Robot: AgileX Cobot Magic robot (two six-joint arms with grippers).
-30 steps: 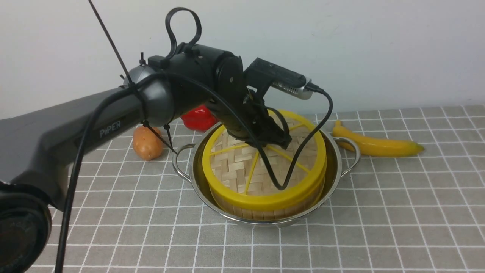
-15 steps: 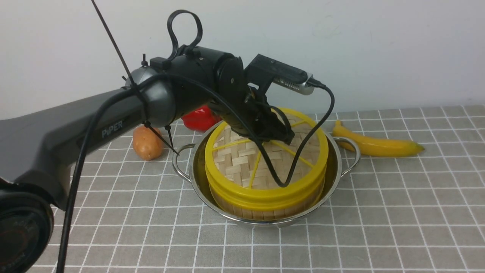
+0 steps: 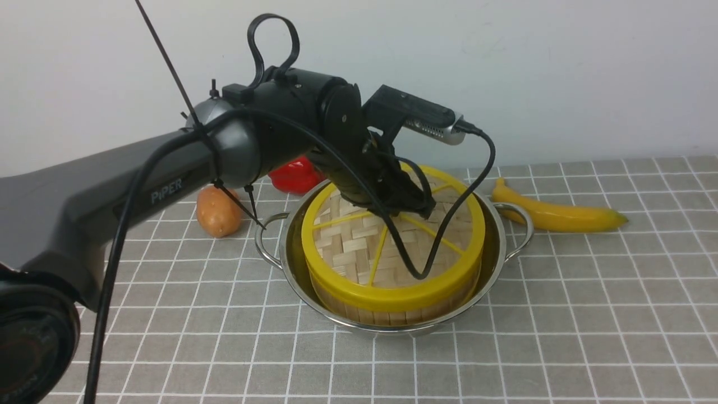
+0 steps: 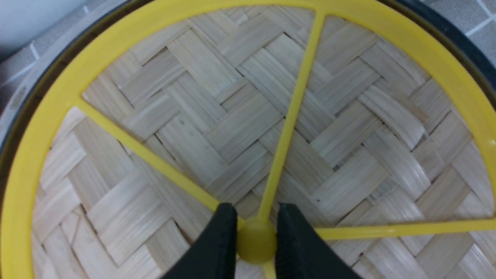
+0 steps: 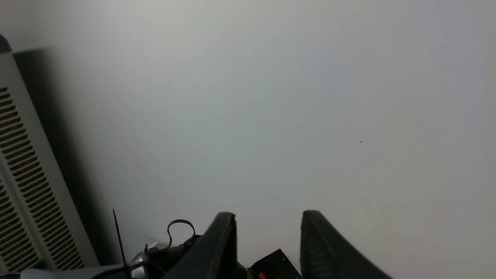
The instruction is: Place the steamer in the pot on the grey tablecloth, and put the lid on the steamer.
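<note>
The shiny steel pot [image 3: 501,247] stands on the grey tablecloth [image 3: 561,314], and the bamboo steamer [image 3: 392,314] sits inside it. The woven lid [image 3: 348,247] with its yellow rim and spokes lies on top of the steamer. My left gripper [image 3: 418,210] reaches down onto the middle of the lid. In the left wrist view, the left gripper [image 4: 257,210] is shut on the lid's [image 4: 217,100] yellow centre hub [image 4: 256,241]. My right gripper [image 5: 268,217] is raised towards the white wall, open, with nothing between its fingers.
A banana [image 3: 561,216] lies to the right of the pot. A potato [image 3: 217,211] and a red pepper [image 3: 294,175] sit behind the pot on the left, partly behind my left arm. A vented white panel [image 5: 23,186] shows in the right wrist view.
The lid, held at its hub by the left gripper, was resting on the steamer, lifted slightly, and now sits back down on the steamer's rim. The grip is unchanged.
</note>
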